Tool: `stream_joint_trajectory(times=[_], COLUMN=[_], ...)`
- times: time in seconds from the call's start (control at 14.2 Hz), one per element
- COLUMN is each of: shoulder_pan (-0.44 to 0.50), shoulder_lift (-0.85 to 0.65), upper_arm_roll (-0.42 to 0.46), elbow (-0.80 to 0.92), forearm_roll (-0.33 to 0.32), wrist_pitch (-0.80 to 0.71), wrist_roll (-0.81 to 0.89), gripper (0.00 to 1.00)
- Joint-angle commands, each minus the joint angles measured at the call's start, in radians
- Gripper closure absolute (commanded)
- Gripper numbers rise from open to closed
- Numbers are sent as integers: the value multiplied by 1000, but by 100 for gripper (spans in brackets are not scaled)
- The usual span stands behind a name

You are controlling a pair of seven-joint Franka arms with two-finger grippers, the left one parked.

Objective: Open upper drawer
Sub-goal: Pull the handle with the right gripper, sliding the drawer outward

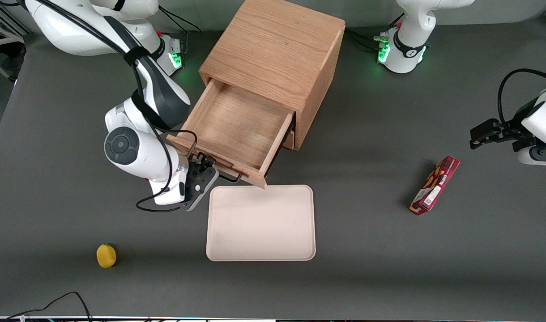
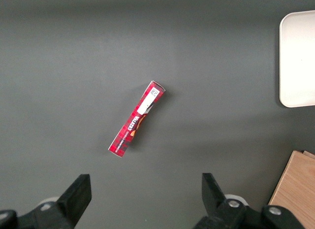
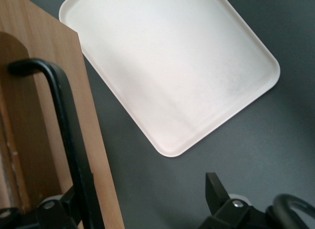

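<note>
end effector point(image 1: 204, 166) at upper drawer point(image 1: 237, 129) front, tray point(image 1: 261, 222) just beside, blocking nearer side

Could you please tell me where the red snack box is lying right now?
In the front view the red snack box lies flat on the dark table, toward the parked arm's end, apart from the cream tray and the gripper.

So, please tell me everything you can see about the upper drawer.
The upper drawer is light oak, wide and shallow, pulled far out of the cabinet toward the front camera. Nothing lies inside it. A long black wire handle runs along its front panel. Its front corner reaches over the edge of the cream tray. The gripper is at the handle, at the drawer's front, with one finger beside the bar.
</note>
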State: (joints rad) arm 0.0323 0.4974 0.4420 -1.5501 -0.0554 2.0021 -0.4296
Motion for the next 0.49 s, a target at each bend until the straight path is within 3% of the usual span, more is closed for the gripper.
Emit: stream_joint_trajectory(times=[0.0,0.42], shoulder_pan=[8,11], shoulder_lift=[32,55], upper_arm_roll=[-11,-13], elbow=[54,91], forearm_roll=[-20,-40], wrist_pitch=[-28,-40], wrist_roll=[-32,-32], gripper=[0,0])
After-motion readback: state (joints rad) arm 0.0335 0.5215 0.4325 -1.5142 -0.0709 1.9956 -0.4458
